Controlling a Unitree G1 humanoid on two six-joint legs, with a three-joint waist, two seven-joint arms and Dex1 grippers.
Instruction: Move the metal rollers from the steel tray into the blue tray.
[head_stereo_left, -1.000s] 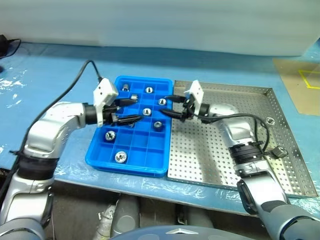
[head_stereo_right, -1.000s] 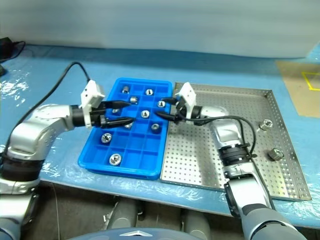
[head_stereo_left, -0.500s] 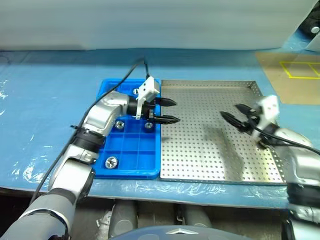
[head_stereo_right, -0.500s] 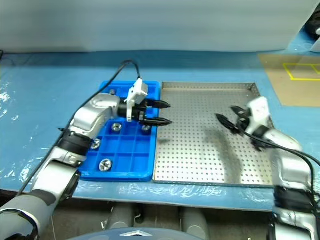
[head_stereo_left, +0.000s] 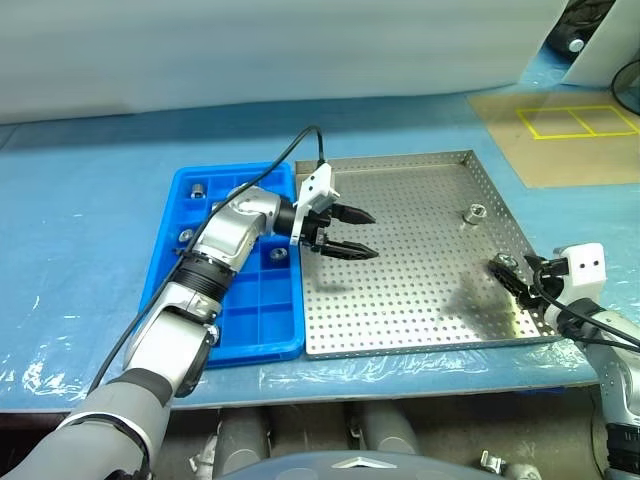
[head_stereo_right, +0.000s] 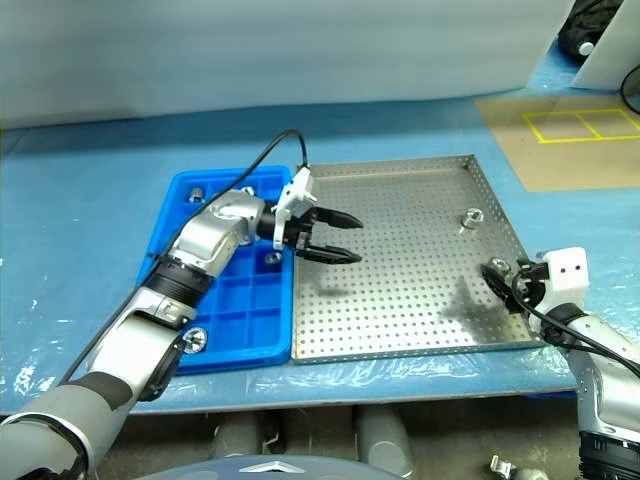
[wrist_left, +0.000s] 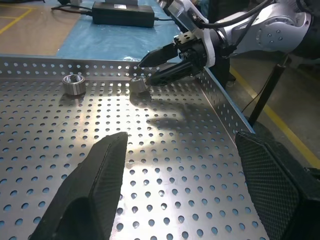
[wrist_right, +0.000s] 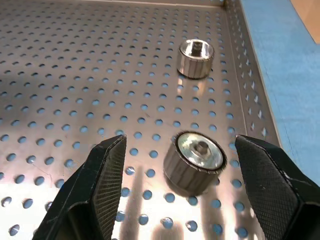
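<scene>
The steel tray (head_stereo_left: 420, 290) lies right of the blue tray (head_stereo_left: 240, 345). Two metal rollers stay on the steel tray: one toward its far right (head_stereo_left: 474, 213), one by its right rim (head_stereo_left: 505, 262). My right gripper (head_stereo_left: 510, 277) is low at that rim and open. In the right wrist view the near roller (wrist_right: 195, 161) stands between its fingers (wrist_right: 105, 180), untouched, with the other roller (wrist_right: 196, 58) beyond. My left gripper (head_stereo_left: 355, 232) hangs open and empty over the steel tray's left part. Several rollers (head_stereo_left: 277, 255) sit in the blue tray's compartments.
Both trays rest on a table covered in blue plastic sheet (head_stereo_left: 80, 250). A brown board with yellow tape (head_stereo_left: 560, 135) lies at the back right. The left arm's black cable (head_stereo_left: 300, 150) arcs over the blue tray. A black power brick (wrist_left: 122, 12) lies beyond the steel tray.
The view has swung to the right. My right gripper left the blue tray's edge and dropped to the roller at the steel tray's right rim. My left gripper moved from the blue tray over the steel tray.
</scene>
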